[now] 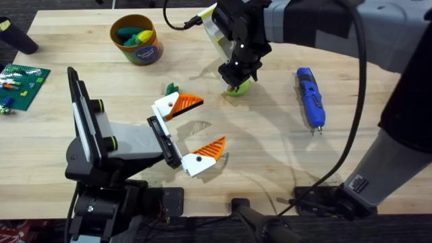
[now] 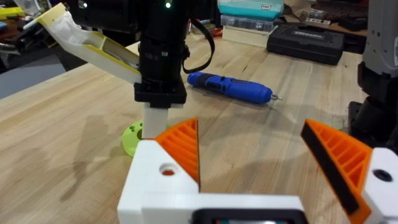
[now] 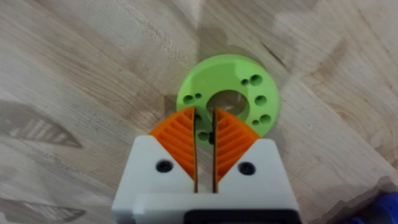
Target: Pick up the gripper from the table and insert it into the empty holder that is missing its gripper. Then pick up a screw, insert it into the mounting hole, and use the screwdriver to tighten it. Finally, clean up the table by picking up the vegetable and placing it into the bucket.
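Note:
My right gripper (image 1: 236, 79) points straight down onto the lime-green dish (image 1: 237, 90). In the right wrist view its orange pads (image 3: 233, 140) stand a narrow slit apart over the dish (image 3: 249, 78), holding nothing. My left gripper (image 1: 212, 121) lies open at mid-table with nothing between its ribbed fingers (image 2: 181, 149); a round hole (image 2: 168, 169) shows in one white finger base. The vegetable (image 1: 171, 89) lies beside its far finger. The blue screwdriver (image 1: 310, 98) lies to the right. The bucket (image 1: 137, 39) stands at the back left.
The bucket holds several toy pieces. A green brick baseplate (image 1: 20, 77) with small bricks lies at the left edge. Cables (image 1: 351, 135) run from the right arm down to the front edge. Dark cases (image 2: 305, 40) stand beyond the table.

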Robot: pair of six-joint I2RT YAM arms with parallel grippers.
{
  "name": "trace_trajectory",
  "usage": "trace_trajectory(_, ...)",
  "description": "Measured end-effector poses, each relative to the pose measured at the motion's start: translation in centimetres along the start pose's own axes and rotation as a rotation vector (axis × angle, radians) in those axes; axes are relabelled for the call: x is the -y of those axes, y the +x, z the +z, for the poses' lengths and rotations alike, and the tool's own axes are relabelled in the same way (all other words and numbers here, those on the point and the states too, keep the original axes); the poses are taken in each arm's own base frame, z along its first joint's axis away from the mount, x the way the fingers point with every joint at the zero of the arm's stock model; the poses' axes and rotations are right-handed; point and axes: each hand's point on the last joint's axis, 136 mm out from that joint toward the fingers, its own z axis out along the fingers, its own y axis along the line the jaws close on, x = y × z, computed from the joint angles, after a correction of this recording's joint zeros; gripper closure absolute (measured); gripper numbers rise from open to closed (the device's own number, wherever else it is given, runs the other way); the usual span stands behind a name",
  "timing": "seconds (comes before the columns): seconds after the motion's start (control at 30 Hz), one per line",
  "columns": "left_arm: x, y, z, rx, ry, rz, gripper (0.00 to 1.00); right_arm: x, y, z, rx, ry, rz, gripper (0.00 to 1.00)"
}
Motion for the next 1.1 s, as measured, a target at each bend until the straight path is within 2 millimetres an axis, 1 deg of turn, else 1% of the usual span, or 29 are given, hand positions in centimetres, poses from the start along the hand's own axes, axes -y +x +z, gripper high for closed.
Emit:
trace_trajectory(0.33, 0.0, 0.0, 0.0, 0.001, 0.0, 0.001, 0.015, 0.2, -0.2, 0.0, 0.007, 0.001, -0.002, 0.854)
trace_trajectory(0.5, 0.0, 0.0, 0.0, 0.001, 0.0, 0.001, 0.015, 0.3, 0.1, -0.2, -0.005, 0.001, 0.001, 0.854)
trace_trajectory(0.57, 0.0, 0.0, 0.0, 0.001, 0.0, 0.001, 0.015, 0.3, -0.1, -0.6, -0.005, 0.001, -0.002, 0.854)
trace_trajectory(0.77, 0.0, 0.0, 0.0, 0.001, 0.0, 0.001, 0.014, 0.4, -1.0, -2.7, 0.002, 0.002, -0.027, 0.854)
trace_trajectory(0.9, 0.0, 0.0, 0.0, 0.001, 0.0, 0.001, 0.014, 0.4, -0.7, -3.6, -0.022, 0.0, -0.052, 0.854)
trace_trajectory(1.1, 0.0, 0.0, 0.0, 0.001, 0.0, 0.001, 0.015, 0.6, 0.4, -3.9, -0.066, 0.014, -0.074, 0.854)
